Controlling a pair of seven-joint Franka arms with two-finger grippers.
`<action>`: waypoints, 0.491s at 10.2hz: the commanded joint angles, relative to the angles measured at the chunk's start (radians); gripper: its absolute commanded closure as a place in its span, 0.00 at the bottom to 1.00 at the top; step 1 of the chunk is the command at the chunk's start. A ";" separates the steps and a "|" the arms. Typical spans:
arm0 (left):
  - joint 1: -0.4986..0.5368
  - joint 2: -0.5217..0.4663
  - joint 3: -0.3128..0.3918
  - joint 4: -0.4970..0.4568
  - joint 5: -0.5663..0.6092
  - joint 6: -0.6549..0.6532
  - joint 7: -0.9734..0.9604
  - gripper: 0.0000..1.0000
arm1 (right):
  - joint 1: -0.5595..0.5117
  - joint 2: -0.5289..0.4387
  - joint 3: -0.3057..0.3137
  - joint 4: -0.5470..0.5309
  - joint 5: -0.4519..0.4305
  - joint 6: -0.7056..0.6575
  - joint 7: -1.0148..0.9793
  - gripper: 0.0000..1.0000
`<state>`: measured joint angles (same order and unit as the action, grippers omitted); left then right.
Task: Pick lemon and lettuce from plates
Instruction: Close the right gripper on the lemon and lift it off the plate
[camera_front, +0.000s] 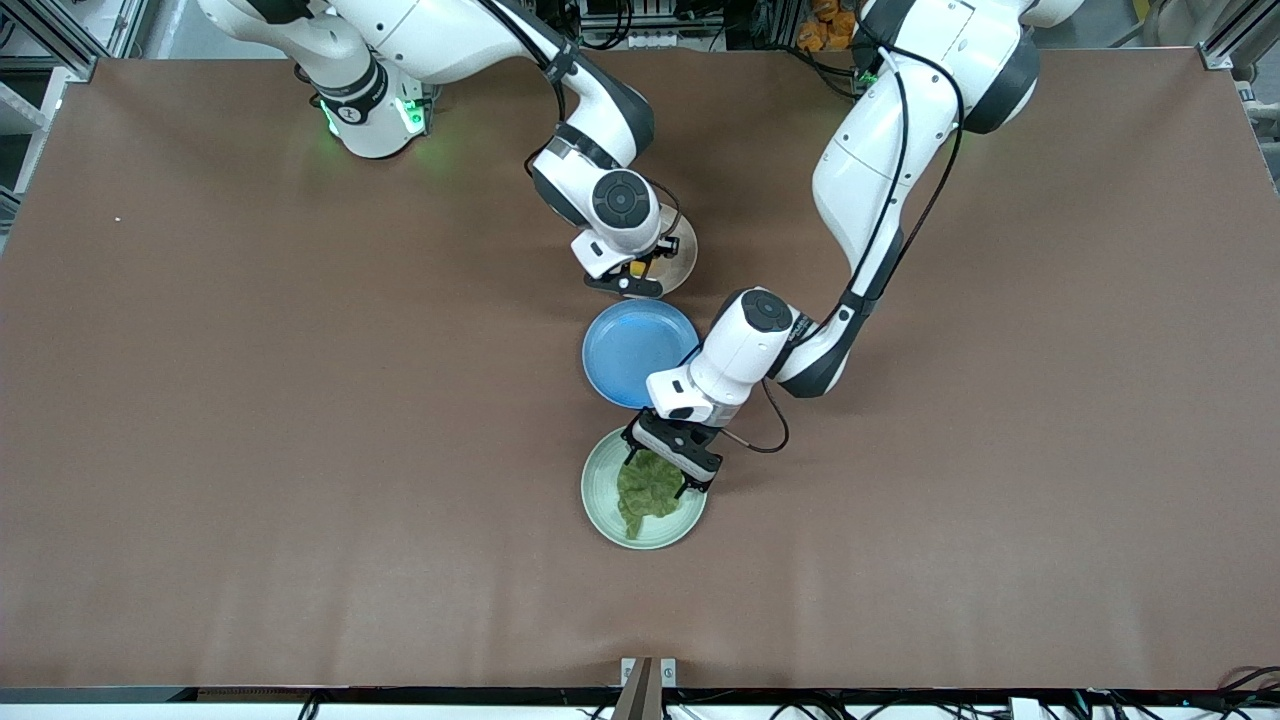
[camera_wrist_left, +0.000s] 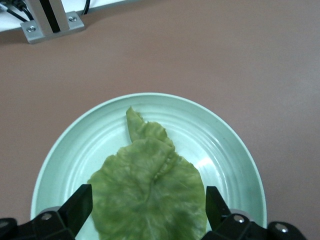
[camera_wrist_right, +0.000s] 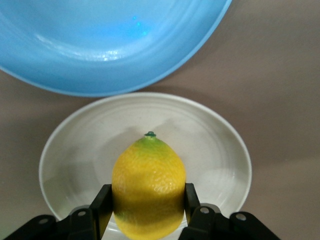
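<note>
The lettuce (camera_front: 645, 497), a crinkled green leaf, lies on the mint green plate (camera_front: 600, 510), the plate nearest the front camera. My left gripper (camera_front: 660, 470) is open just over it. In the left wrist view its fingers (camera_wrist_left: 80, 205) stand either side of the lettuce (camera_wrist_left: 150, 190) on the mint plate (camera_wrist_left: 225, 135). The lemon (camera_wrist_right: 149, 180) is yellow with a green tip. My right gripper (camera_wrist_right: 147, 200) is shut on it over the beige plate (camera_wrist_right: 215, 145). In the front view the right gripper (camera_front: 628, 278) hides most of the lemon (camera_front: 637, 268) and the beige plate (camera_front: 683, 255).
An empty blue plate (camera_front: 640, 350) lies between the two plates, close beside both; it also shows in the right wrist view (camera_wrist_right: 100, 40). A metal bracket (camera_front: 648, 672) sits at the table edge nearest the front camera, also seen in the left wrist view (camera_wrist_left: 50, 20).
</note>
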<state>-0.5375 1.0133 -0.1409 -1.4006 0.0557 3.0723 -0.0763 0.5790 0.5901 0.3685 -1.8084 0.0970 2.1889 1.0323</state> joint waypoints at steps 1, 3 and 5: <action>-0.018 0.030 0.012 0.023 0.015 0.014 -0.007 0.00 | -0.043 -0.053 0.009 0.017 -0.013 -0.044 0.006 1.00; -0.019 0.038 0.014 0.025 0.018 0.014 -0.005 0.00 | -0.095 -0.091 0.010 0.021 -0.011 -0.096 -0.008 1.00; -0.019 0.039 0.014 0.023 0.019 0.013 0.000 0.03 | -0.151 -0.142 0.010 0.024 -0.010 -0.135 -0.067 1.00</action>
<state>-0.5486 1.0364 -0.1387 -1.3995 0.0558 3.0724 -0.0756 0.4692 0.5023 0.3677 -1.7724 0.0962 2.0875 0.9920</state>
